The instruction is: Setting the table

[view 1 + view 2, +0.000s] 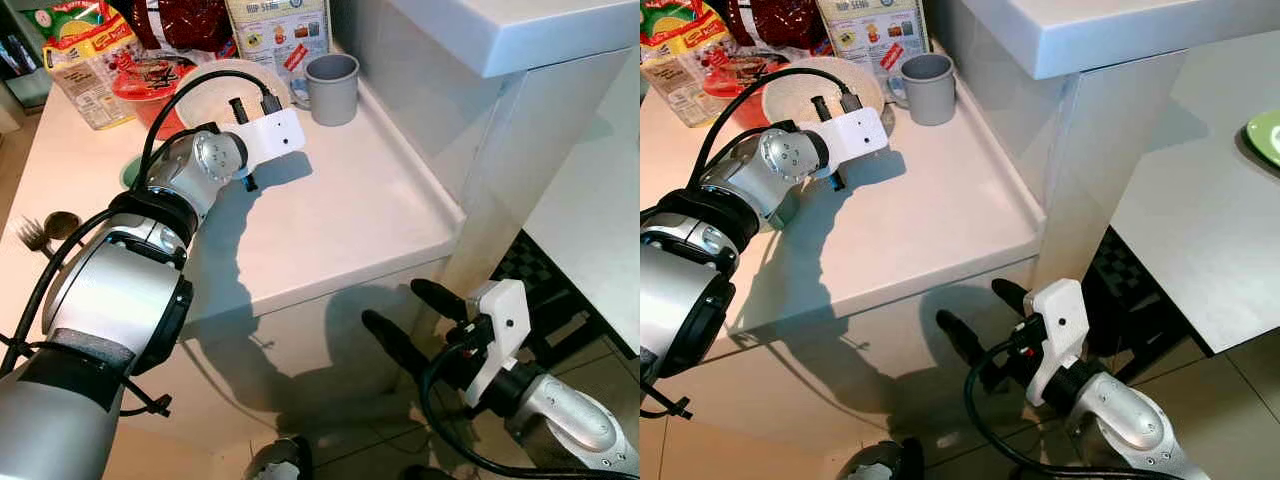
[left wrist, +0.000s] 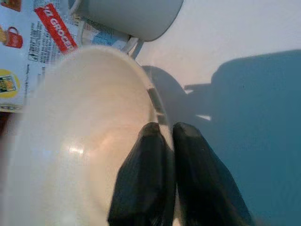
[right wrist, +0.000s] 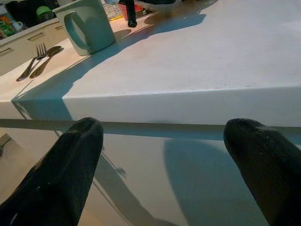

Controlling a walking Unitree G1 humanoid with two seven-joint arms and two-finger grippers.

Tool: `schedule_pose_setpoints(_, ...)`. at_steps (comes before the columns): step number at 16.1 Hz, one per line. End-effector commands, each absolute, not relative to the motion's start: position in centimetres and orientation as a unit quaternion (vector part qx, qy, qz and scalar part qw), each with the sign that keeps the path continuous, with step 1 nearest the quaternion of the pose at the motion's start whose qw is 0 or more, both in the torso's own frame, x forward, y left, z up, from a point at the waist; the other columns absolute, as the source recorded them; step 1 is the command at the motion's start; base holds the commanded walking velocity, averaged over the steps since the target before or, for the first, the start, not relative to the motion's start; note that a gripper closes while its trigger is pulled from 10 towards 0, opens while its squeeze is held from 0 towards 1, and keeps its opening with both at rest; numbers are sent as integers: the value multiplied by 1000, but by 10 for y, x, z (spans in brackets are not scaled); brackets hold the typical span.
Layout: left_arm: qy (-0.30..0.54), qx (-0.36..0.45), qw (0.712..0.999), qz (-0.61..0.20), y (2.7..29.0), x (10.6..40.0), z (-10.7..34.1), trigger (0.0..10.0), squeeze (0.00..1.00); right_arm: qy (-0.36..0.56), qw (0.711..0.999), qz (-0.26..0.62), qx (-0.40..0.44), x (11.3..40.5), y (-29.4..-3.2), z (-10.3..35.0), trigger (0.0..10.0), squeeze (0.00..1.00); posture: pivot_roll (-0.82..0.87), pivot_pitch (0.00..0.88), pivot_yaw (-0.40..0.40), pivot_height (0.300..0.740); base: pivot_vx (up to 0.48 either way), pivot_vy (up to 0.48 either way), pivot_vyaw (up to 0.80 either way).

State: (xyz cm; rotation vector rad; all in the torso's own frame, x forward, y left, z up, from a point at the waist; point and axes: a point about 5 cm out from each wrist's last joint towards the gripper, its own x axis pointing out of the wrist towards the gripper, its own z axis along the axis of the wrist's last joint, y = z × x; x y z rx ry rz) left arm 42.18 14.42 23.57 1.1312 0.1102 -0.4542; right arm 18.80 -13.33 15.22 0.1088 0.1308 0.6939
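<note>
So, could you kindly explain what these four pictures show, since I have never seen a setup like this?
This is a humanoid robot with two silver arms, each ending in a gripper of two long black fingers. The two wide pictures come from cameras in its head, looking down. The two close-ups come from cameras on its wrists.

The left gripper reaches across the white counter and is shut on the rim of a shallow cream bowl. Beside the bowl stands a grey mug, with food packets behind. A metal fork and spoon lie near the counter's edge.

The right gripper hangs open, low in front of the counter, holding nothing. A green plate sits on the white table to the robot's right.
</note>
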Motion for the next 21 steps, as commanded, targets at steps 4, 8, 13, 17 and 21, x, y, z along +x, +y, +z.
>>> schedule_pose_setpoints(4,22,533,821,-204,144,424,257,0,0,65,937,338,54,190,-132,151,10000,0,15,105,126,740,0,0,0)
schedule_pose_setpoints(8,4,539,820,-194,144,425,270,0,0,64,938,338,55,193,-131,150,10000,0,19,100,125,740,0,0,0)
schedule_pose_setpoints(13,-59,509,839,-182,142,425,308,0,0,62,938,338,55,205,-132,143,10000,0,44,71,106,740,0,0,0)
schedule_pose_setpoints(17,-116,476,856,-166,148,421,342,0,0,53,937,341,52,216,-130,140,10000,0,65,38,90,740,0,0,0)
schedule_pose_setpoints(21,-165,440,871,-143,165,414,373,0,0,42,937,345,49,230,-127,139,10000,0,102,0,56,740,0,0,0)
